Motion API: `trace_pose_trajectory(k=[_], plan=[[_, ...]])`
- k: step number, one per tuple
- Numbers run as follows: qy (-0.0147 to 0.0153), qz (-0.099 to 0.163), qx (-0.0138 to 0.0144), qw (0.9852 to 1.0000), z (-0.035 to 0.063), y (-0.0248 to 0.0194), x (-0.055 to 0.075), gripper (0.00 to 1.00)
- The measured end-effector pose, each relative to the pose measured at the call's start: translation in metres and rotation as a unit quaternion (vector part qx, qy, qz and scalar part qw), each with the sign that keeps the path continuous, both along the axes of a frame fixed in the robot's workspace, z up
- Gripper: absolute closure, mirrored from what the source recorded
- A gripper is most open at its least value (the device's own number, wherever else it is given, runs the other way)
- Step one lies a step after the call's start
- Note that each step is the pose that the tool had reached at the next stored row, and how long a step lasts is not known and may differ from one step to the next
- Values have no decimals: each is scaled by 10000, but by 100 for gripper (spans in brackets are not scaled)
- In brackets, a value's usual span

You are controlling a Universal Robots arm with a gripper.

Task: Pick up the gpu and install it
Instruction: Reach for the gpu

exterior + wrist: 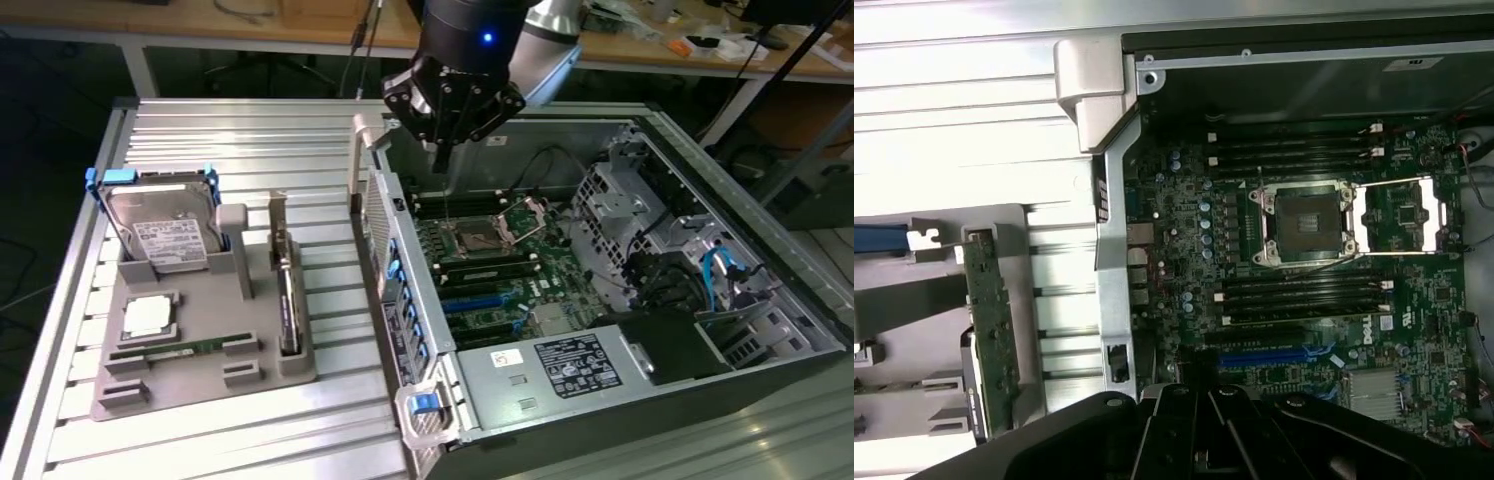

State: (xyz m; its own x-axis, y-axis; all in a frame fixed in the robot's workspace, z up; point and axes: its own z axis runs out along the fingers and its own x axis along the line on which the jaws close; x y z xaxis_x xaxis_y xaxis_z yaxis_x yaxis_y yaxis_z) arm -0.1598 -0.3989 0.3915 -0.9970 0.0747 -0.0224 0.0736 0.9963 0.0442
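The gpu [286, 300] stands on edge in a slot of the grey parts holder [267, 375] on the exterior view's left, beside the open computer case [747, 290]. In the wrist view the gpu [989, 330] shows as a green board edge with a silver bracket. My gripper [442, 178] hangs over the case's far end, above the motherboard [501, 265], and is shut with nothing in it. Its black fingers [1204, 410] sit together over the board by the RAM slots. The gpu lies well apart from the gripper, across the case's side wall.
The holder also carries a silver hard drive [160, 238], a CPU [147, 316] and a RAM stick [180, 350]. Inside the case are the CPU socket [1304, 225], RAM slots [1294, 150], cables and a power supply [581, 362]. The slatted metal table [227, 130] surrounds everything.
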Motion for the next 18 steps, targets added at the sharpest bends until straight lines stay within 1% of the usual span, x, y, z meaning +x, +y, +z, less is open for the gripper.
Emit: trace_pose_trajectory(k=[18], plan=[[2,22,0,10000,-3,0,-192,89]])
